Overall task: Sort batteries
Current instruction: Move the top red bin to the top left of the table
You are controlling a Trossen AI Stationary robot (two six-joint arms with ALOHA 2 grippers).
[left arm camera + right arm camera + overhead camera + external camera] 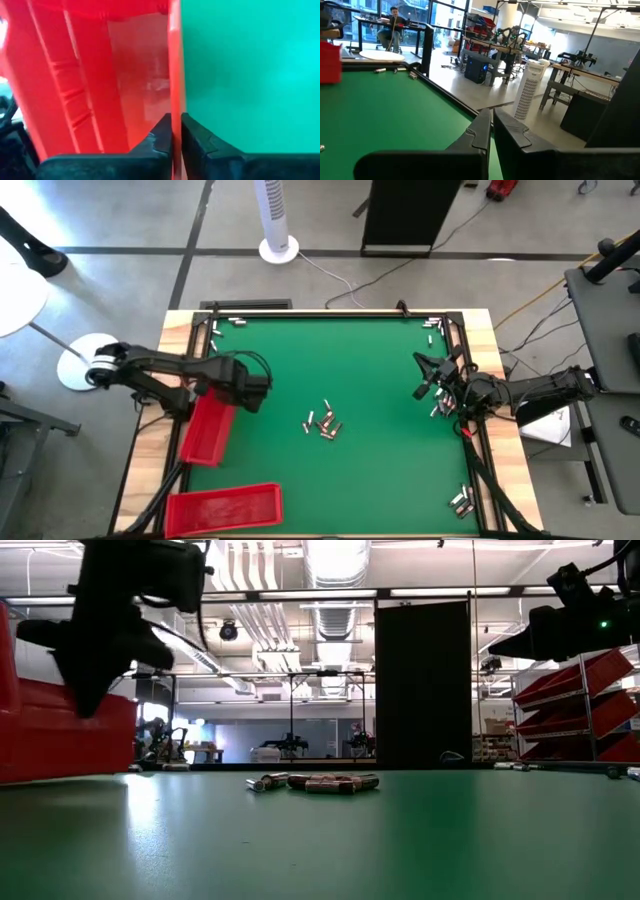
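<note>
Several batteries (322,423) on green table (380,370).

2 red trays: one (205,430) at the table's left edge, one (225,507) at its near-left corner. Batteries: central cluster (323,423) looks like 6, exact count hard to tell; a few more loose ones at the far-left corner (222,326), far-right corner (434,326), right edge (443,409) and near-right corner (461,501), too small to count. 2 arms, one hand each: left hand (256,392), right hand (421,376)

batteries (322,423) mid-table (380,480), trays (207,428) left
</note>
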